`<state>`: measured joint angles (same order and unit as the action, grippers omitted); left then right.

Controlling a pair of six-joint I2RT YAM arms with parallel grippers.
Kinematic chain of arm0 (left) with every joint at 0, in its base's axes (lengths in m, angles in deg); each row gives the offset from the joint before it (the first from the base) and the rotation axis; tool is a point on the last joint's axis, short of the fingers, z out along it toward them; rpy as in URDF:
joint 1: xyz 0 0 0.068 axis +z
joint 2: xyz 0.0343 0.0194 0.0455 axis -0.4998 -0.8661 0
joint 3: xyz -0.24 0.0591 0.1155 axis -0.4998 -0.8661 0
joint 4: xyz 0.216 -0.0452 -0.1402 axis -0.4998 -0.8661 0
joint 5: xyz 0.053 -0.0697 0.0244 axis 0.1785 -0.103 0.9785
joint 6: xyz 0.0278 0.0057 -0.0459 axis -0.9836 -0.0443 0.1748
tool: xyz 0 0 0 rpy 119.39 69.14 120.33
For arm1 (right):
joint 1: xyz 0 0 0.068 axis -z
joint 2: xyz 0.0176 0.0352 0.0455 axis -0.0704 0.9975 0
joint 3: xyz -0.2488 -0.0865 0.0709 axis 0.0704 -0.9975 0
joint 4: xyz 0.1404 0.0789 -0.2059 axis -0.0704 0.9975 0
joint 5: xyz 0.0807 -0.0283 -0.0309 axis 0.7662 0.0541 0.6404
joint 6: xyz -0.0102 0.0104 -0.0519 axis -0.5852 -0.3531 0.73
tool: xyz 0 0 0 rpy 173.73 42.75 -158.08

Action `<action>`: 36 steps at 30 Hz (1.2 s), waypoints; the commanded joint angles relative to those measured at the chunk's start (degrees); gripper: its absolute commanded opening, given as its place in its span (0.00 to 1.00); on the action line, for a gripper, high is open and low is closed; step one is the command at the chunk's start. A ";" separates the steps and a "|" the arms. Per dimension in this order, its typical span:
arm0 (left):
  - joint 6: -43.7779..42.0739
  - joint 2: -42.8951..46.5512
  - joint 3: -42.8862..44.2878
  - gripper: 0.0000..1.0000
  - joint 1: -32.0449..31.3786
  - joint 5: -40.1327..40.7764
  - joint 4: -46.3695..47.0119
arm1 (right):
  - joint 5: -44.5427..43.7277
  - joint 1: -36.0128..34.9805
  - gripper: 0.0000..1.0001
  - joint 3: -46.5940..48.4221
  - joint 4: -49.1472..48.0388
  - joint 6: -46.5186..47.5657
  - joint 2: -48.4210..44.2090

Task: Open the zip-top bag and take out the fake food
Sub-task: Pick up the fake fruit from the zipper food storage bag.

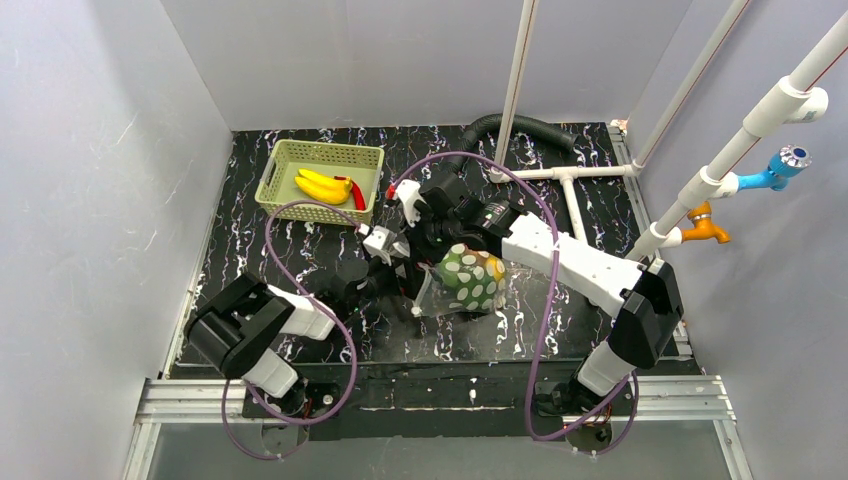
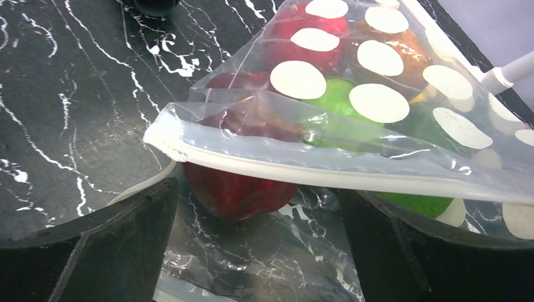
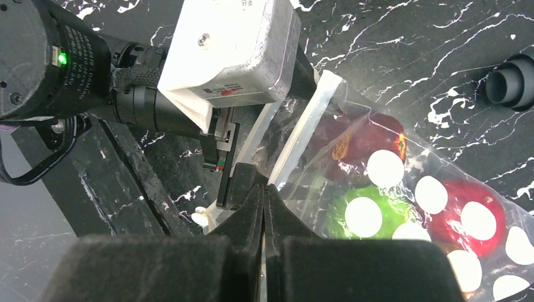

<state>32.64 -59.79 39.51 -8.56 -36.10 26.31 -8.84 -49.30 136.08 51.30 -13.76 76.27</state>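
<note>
Zip strip [image 2: 327, 173] of zip-top bag [image 1: 470, 280], mid-table, runs 9-to-3 across our left gripper [image 2: 255, 251], jaws wide apart; dark red fake fruit [image 2: 236, 189] sits at 12. Right gripper [image 3: 264, 207] is clamped on the bag's lip. We'd reach with left.

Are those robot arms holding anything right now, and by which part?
The right gripper pinches the zip-top bag by its white zip strip. The left gripper holds nothing; its fingers stand open at the bag's mouth.

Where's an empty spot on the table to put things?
Bare table between the basket and the left arm, and a strip on the near side of the bag. Crowded in the middle, where the left pincer and right pincer meet at the bag.
</note>
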 commanded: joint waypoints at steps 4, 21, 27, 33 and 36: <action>2.03 -5.90 2.93 0.95 -0.96 1.94 9.58 | 7.15 -1.15 0.01 3.09 -0.18 -2.38 -0.93; -0.25 -15.39 9.76 0.67 -4.82 13.68 5.23 | 9.37 -0.44 0.01 3.10 -0.12 -3.22 -0.66; -2.61 -12.71 8.94 0.22 -4.84 12.38 3.98 | 9.59 1.04 0.01 2.20 -0.55 -3.12 -1.86; -6.19 -4.07 7.41 0.14 -4.86 9.55 -1.67 | 9.81 2.37 0.01 0.76 -1.16 -2.73 -3.27; -6.50 1.26 4.75 0.13 -4.83 8.30 -3.68 | 9.60 2.86 0.01 0.14 -1.30 -2.31 -3.86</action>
<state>29.10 -66.30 46.72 -13.63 -26.94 24.91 -2.07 -46.88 136.67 52.64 -15.55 75.78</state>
